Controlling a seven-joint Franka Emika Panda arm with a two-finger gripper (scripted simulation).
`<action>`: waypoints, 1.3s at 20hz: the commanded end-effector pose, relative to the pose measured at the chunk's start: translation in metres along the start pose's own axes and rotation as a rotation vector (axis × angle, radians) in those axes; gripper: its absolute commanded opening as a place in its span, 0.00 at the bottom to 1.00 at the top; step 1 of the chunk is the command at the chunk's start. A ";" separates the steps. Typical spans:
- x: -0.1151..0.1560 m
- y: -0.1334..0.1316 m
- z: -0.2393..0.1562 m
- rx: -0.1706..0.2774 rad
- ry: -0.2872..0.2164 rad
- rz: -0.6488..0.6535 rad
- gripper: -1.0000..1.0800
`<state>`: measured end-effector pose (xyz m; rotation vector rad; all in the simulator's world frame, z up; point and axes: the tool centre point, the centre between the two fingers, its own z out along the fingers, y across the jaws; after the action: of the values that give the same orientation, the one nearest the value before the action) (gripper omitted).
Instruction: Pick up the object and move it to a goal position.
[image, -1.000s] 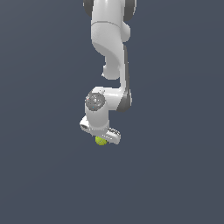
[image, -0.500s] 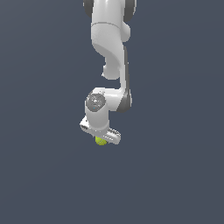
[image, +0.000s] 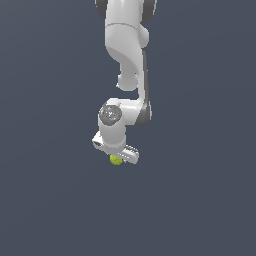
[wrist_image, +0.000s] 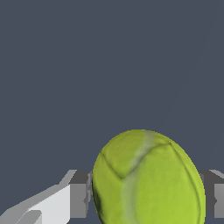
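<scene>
Gripper (image: 117, 159) is hanging under the white arm (image: 127, 45), clamping the little yellow-green ball (image: 116, 160) between its grey fingers (wrist_image: 78, 194). Up close, the ball (wrist_image: 146, 179) is sitting snug with a finger touching each side.

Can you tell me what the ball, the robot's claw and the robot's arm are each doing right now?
Yellow-green ball: held between the gripper's fingers, a pale seam showing across it.
Gripper: shut on the ball, pointing down, a grey finger at each side of the ball.
Robot arm: reaching down from the top of the exterior view, bent at the wrist.
</scene>
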<state>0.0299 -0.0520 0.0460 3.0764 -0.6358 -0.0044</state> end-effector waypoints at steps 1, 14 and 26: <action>-0.004 -0.003 -0.007 0.001 0.002 -0.001 0.00; -0.059 -0.031 -0.069 0.001 0.002 -0.001 0.00; -0.085 -0.046 -0.101 0.001 0.003 0.000 0.00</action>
<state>-0.0290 0.0229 0.1455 3.0768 -0.6344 -0.0013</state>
